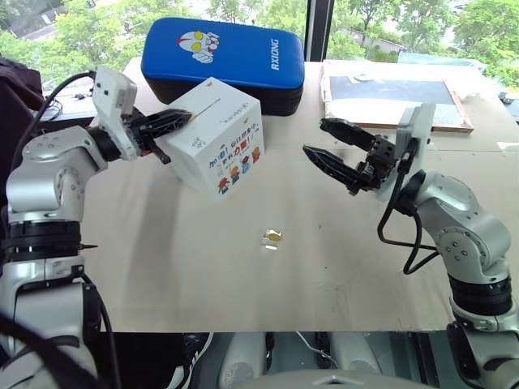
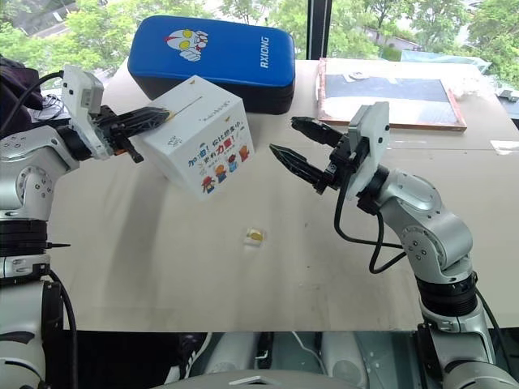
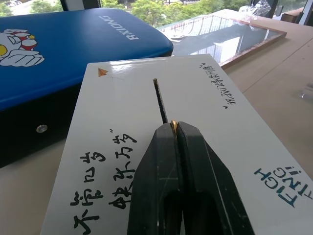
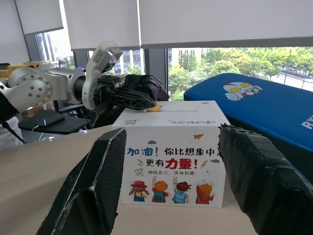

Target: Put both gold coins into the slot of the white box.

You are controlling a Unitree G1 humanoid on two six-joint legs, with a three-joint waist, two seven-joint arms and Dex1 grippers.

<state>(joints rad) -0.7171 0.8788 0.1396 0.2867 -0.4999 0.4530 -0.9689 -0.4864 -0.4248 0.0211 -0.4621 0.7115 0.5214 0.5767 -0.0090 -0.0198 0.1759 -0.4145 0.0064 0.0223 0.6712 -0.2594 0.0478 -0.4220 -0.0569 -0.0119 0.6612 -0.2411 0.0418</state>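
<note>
Only a thin gold edge of the coin (image 3: 174,123) shows between the closed black fingers (image 3: 195,166); the rest is hidden. The near end of the slot (image 3: 159,100) is covered by them. The small holder (image 1: 272,238) at the frame's centre is too small to read.

White box (image 1: 217,134): colourful cartoon figures, black lettering; blue padded case (image 1: 223,58): cartoon face; gold coin (image 3: 174,124)
</note>
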